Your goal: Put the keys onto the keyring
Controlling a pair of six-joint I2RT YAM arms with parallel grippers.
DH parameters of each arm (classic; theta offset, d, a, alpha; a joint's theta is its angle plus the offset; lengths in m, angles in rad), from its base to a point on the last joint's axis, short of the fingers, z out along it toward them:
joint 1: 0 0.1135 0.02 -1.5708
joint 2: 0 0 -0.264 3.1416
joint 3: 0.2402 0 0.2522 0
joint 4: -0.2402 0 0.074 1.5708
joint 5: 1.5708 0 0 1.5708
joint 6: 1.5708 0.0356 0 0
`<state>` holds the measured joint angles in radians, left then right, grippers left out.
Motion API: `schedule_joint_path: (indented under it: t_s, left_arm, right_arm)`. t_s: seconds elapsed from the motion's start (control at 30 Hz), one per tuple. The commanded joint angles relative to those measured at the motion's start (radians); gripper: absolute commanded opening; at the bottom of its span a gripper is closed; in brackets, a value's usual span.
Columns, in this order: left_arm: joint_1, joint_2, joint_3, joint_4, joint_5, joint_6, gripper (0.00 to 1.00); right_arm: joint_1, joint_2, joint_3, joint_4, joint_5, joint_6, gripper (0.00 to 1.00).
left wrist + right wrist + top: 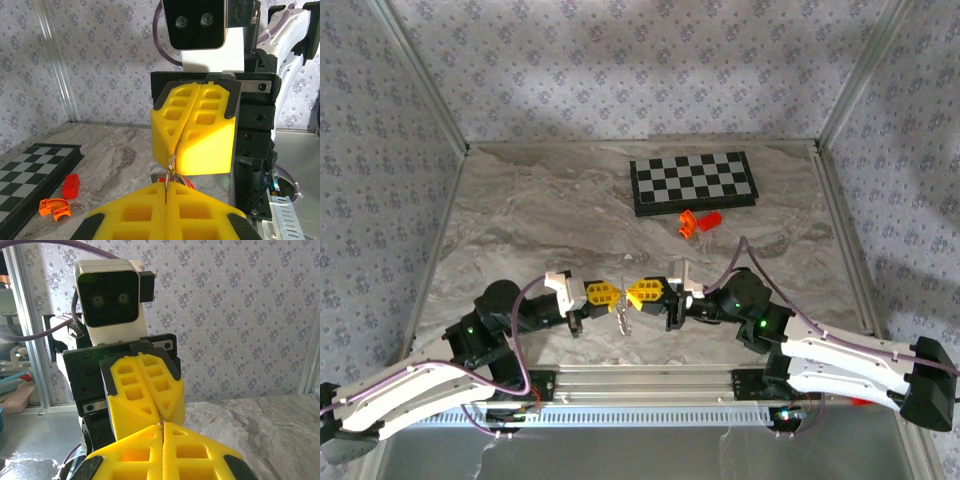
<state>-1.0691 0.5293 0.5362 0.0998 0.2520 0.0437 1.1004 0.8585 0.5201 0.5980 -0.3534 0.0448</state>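
Above the near part of the grey marbled table [520, 220], the left gripper [615, 293] and right gripper [633, 292] meet tip to tip, both pairs of yellow jaws clamped closed. A thin pale oval keyring [173, 162] runs from one seam to the other, pinched by both. The small silver key with its red plastic tag [623, 318] hangs just beneath. Well beyond lie orange plastic pieces [690, 224] beside a black-and-white chessboard [692, 182].

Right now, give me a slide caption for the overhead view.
Left gripper and right gripper meet tip to tip, both shut, small silvery piece dangling between; chessboard beyond.
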Motion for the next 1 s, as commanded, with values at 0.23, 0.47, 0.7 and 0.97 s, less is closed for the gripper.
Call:
schedule_joint_path:
  t_s: [0.23, 0.47, 0.7, 0.97]
  left_arm:
    - [-0.008, 0.031, 0.059, -0.002, 0.009, 0.017, 0.00]
    - [-0.008, 0.021, 0.061, -0.017, 0.009, 0.017, 0.00]
    - [-0.008, 0.026, 0.069, -0.028, 0.012, 0.021, 0.00]
    - [-0.008, 0.031, 0.074, -0.032, 0.015, 0.020, 0.00]
  right_arm:
    - [0.026, 0.014, 0.037, -0.019, -0.015, -0.039, 0.00]
    - [0.038, 0.022, 0.050, -0.058, -0.012, -0.069, 0.00]
    - [0.041, 0.022, 0.052, -0.080, -0.012, -0.089, 0.00]
    - [0.041, 0.009, 0.050, -0.122, -0.003, -0.121, 0.00]
